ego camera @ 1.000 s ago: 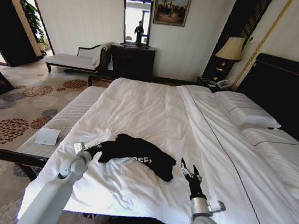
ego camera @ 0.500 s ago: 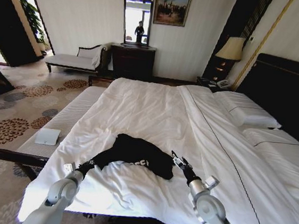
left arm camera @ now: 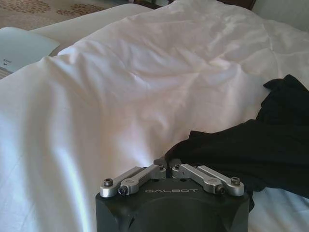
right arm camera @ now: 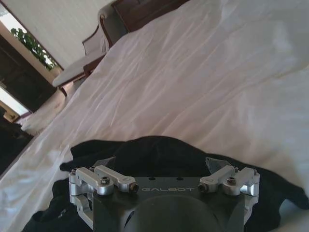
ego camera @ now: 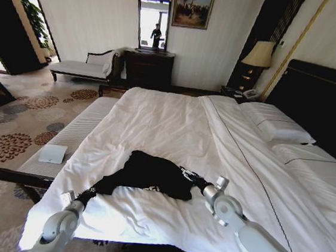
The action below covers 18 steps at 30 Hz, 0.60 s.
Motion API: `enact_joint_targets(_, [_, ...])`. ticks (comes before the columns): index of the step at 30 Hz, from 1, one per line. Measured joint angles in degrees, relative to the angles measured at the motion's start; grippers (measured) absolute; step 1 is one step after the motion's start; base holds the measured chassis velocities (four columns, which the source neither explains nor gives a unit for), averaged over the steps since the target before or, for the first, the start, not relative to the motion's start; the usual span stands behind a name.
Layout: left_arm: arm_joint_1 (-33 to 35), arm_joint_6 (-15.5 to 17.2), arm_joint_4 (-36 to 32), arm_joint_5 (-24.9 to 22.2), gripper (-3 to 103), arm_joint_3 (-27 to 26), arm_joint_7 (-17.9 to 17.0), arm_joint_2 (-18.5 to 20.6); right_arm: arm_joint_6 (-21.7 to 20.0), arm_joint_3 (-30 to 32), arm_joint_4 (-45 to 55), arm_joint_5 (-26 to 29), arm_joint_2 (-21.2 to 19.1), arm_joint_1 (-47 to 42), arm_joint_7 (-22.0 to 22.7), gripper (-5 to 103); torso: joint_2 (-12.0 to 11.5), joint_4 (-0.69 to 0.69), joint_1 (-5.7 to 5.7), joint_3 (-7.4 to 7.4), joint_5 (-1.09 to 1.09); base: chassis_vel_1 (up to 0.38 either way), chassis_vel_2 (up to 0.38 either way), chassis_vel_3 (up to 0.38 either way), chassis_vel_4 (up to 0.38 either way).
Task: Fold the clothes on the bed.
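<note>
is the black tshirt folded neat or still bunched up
Bunched up: the black short-sleeved T-shirt lies in a rumpled heap on the white-sheeted bed, one corner pinched by the left gripper.

The bed [ego camera: 174, 121], a wide dark-wood frame with a tall dark headboard, is being covered by a rumpled white sheet. A black T-shirt [ego camera: 151, 175] is being carried directly on that sheet, near the foot edge closest to the camera; it is lying crumpled and partly doubled over, with one sleeve stretched out toward the left corner. A folded white duvet [ego camera: 253, 171] is being borne along the headboard side, marked by a thin dark piping line. Two white pillows [ego camera: 279, 128] are being supported against the headboard, just beside each other. In the left wrist view the shirt's dark fabric is gathered into the closed gripper fingers.
</note>
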Motion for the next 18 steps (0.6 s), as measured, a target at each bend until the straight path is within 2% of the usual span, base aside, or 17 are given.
enact_joint_targets(3, [1.2, -0.2, -0.5, 0.6, 0, -1.4, -0.1, -0.7, -1.7, -5.0, -0.3, 0.4, 1.0, 3.3, 2.1, 100, 0.0, 0.0, 0.0, 0.0, 0.01, 0.0, 0.0, 0.0, 0.0])
enact_joint_targets(9, [1.8, -0.7, -0.4, 1.6, 0, -1.8, -0.2, -1.2, -2.6, -8.8, 0.1, -0.7, 2.6, 5.5, 2.4, 100, 0.0, 0.0, 0.0, 0.0, 0.01, 0.0, 0.0, 0.0, 0.0])
enact_joint_targets(11, [1.7, -0.8, -0.3, 1.8, 0, -1.8, -0.5, -1.5, -2.4, -10.3, 0.4, -4.1, 3.2, 6.0, 2.2, 100, 0.0, 0.01, 0.0, 0.0, 0.0, 0.0, 0.0, 0.0, 0.0])
enact_joint_targets(13, [1.6, -0.7, -0.3, 2.0, 0, -1.6, -1.0, -2.0, -1.5, -12.9, 0.5, -14.1, 3.5, 6.5, 0.3, 100, 0.0, 0.0, 0.0, 0.0, 0.0, 0.0, 0.0, 0.0, 0.0])
enact_joint_targets(14, [1.5, -0.7, -0.2, 2.1, 0, -1.5, -1.0, -2.1, -1.4, -13.8, 0.4, -17.2, 3.5, 6.6, -0.2, 100, 0.0, 0.0, 0.0, 0.0, 0.0, 0.0, 0.0, 0.0, 0.0])
enact_joint_targets(15, [1.5, -0.7, -0.2, 2.1, 0, -1.5, -1.0, -2.1, -1.4, -13.8, 0.4, -17.2, 3.5, 6.6, -0.2, 100, 0.0, 0.0, 0.0, 0.0, 0.0, 0.0, 0.0, 0.0, 0.0])
enact_joint_targets(18, [1.2, -0.6, 0.1, 2.8, 0, -1.0, -1.3, -2.6, -0.9, -17.1, -0.8, -27.7, 4.3, 7.1, -0.7, 100, 0.0, 0.0, 0.0, 0.0, 0.01, 0.0, 0.0, 0.0, 0.0])
